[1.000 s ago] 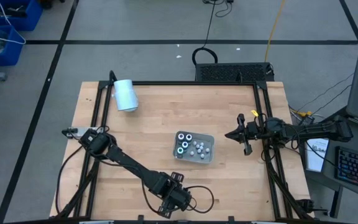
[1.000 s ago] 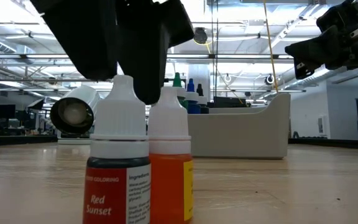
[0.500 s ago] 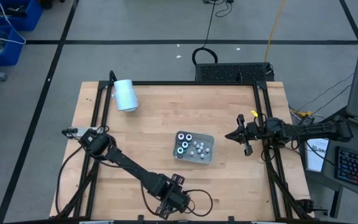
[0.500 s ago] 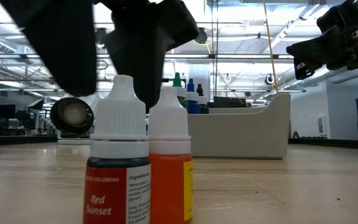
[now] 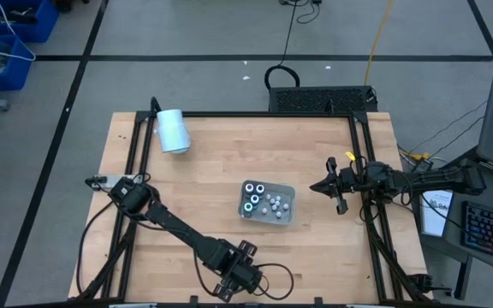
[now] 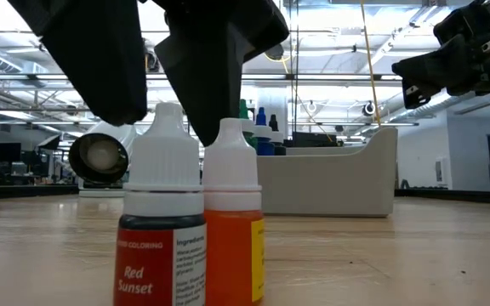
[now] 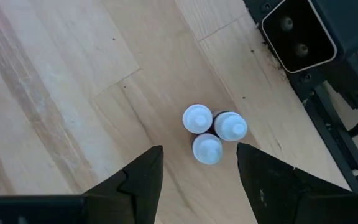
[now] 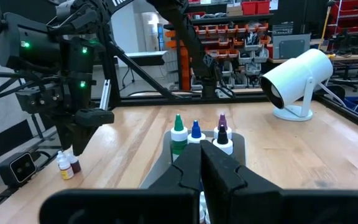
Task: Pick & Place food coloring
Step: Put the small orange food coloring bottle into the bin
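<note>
I count three small food coloring bottles standing upright in a tight cluster, touching one another, on the bare worktop close to its near edge, just beside a dark camera block. In the low view two of them fill the foreground: a red one and an orange one, white caps on. The rest of the bottles sit in the grey tray near the middle of the worktop, caps up, with taller green, blue and purple tops showing among them in the right wrist view.

My left gripper hangs directly above the cluster, fingers about half open with nothing between them, roughly bracketing the nearest bottle. I judge that no bottle of this group is in a grasp yet. Whether the three have been taken out of the tray or are waiting to go into it, I cannot tell from these views; the job looks partly done either way, with bottles in both places.

My right gripper waits above the right side of the worktop, well apart from the tray, its fingers closed together on nothing. A white lamp stands on its round base near the far left corner, uninvolved.
</note>
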Action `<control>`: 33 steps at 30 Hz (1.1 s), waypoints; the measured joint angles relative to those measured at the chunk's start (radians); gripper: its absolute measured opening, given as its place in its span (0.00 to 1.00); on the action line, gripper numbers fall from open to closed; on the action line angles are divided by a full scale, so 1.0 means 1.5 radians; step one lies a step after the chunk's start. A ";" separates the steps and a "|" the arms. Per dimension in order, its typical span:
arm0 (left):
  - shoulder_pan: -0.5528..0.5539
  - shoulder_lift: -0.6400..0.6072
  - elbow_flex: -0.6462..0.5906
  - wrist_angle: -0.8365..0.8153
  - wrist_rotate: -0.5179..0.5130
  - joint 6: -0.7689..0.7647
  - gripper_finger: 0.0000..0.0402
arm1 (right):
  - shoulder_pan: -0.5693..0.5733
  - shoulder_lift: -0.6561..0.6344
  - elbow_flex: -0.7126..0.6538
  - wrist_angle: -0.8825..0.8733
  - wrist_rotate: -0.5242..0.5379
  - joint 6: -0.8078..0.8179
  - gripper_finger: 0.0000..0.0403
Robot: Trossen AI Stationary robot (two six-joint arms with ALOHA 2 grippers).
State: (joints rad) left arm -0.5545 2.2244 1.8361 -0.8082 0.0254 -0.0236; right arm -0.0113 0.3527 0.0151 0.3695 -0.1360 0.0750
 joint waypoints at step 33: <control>-0.004 -0.673 -0.591 0.407 -0.220 -0.014 0.02 | 0.228 0.129 0.081 0.063 0.069 -0.101 0.00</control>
State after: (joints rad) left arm -0.5608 1.2142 0.9495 -0.1978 -0.3048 -0.0447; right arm 0.3315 0.5467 0.1362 0.4640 -0.0330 -0.0767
